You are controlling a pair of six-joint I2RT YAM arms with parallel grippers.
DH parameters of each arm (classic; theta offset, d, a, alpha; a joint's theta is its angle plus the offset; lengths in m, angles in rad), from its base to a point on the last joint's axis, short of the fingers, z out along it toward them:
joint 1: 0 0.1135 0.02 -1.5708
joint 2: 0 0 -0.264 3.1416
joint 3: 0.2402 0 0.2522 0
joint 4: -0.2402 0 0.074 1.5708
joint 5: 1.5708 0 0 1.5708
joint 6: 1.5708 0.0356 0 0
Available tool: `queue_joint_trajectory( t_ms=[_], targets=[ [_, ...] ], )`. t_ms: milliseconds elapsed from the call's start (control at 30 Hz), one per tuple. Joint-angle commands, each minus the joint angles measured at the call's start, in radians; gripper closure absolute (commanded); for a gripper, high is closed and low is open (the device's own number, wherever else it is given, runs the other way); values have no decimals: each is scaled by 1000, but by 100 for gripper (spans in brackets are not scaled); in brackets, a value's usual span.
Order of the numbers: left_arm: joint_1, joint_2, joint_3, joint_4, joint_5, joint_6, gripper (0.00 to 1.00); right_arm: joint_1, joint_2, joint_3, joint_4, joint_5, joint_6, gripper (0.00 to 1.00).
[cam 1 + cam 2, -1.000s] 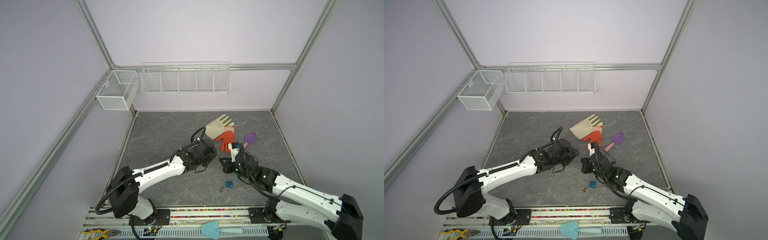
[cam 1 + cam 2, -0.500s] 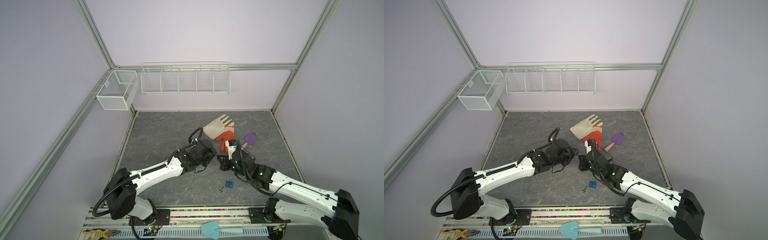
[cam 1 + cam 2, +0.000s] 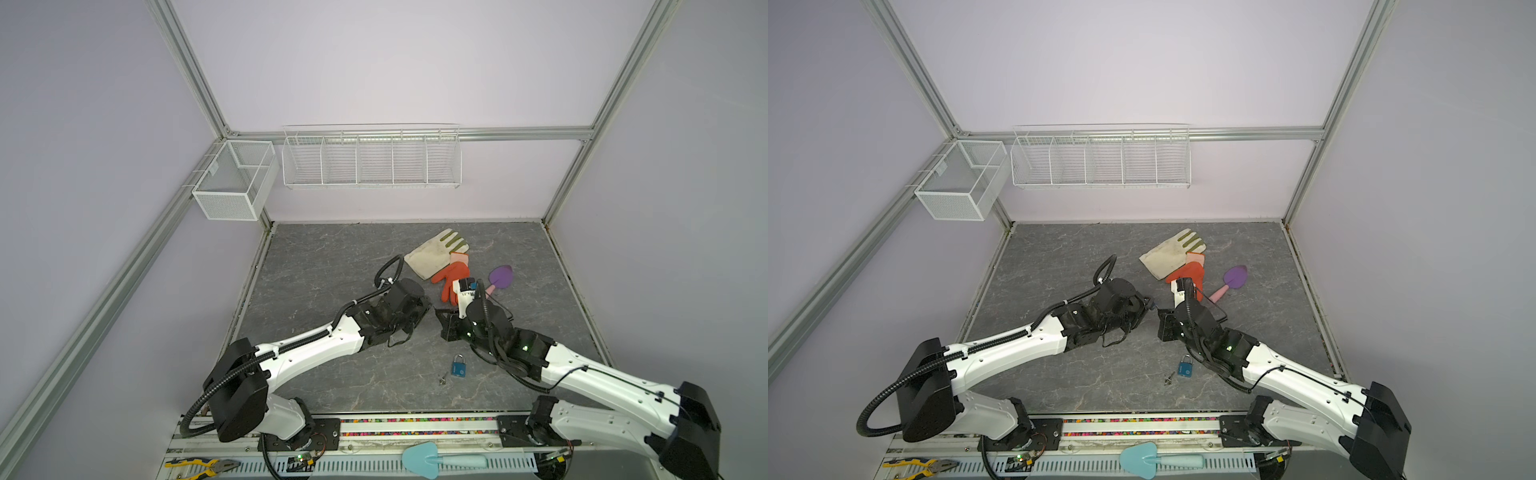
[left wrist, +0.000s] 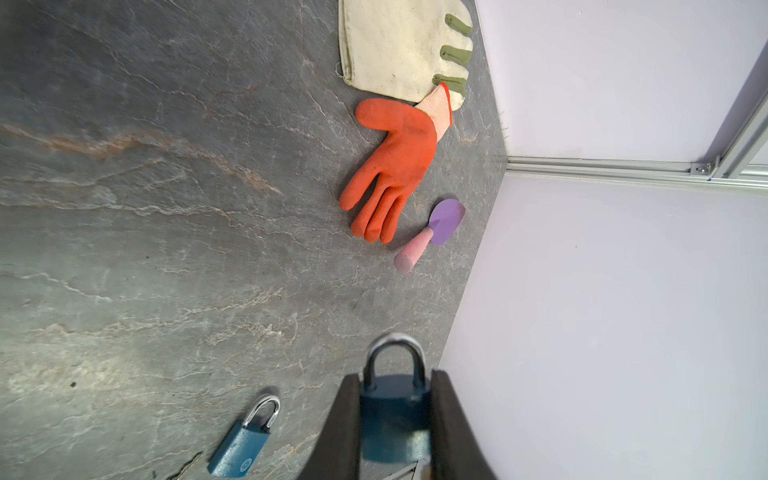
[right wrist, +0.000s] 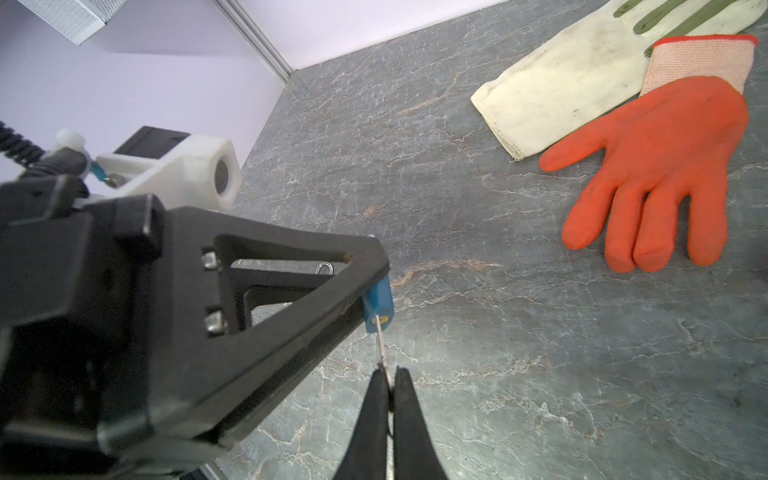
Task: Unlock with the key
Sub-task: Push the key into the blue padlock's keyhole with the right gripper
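Though floor padlock (image 4: 243, 442) bears an emblem (image 4: 246, 463), unreadable

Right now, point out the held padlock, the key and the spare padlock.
held padlock (image 4: 392, 415): left wrist view, blue body.
key (image 5: 380, 345): right wrist view, bare shaft.
spare padlock (image 3: 459, 370): a top view, blue body.

Grey veined tabletop (image 4: 166, 249); orange glove (image 4: 395, 162); green-striped cream glove (image 4: 390, 45); purple trowel (image 4: 446, 220); blue clamped padlock (image 4: 395, 411)
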Motion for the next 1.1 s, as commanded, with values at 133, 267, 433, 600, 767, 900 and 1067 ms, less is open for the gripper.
queue_joint_trajectory(
  t_ms=[133,267,433,600,767,900,1067],
  targets=[
    [4,-27,-16,26,-27,-33,100,5,23,10,0,-16,-17,93],
    [3,-31,-17,26,-28,-33,100,4,28,-7,29,-20,0,94],
    [4,-26,-19,33,-15,-34,100,4,34,19,25,-18,-7,94],
    [4,-25,-23,40,-14,-34,100,4,53,47,18,-28,-18,94],
    [4,-29,-30,60,-10,-38,100,4,89,42,22,-40,7,94],
    [3,-28,-25,57,-2,-47,100,5,98,46,40,-31,14,94],
    [-7,-28,-16,54,-2,-53,100,4,109,71,63,-23,24,94]
  ],
)
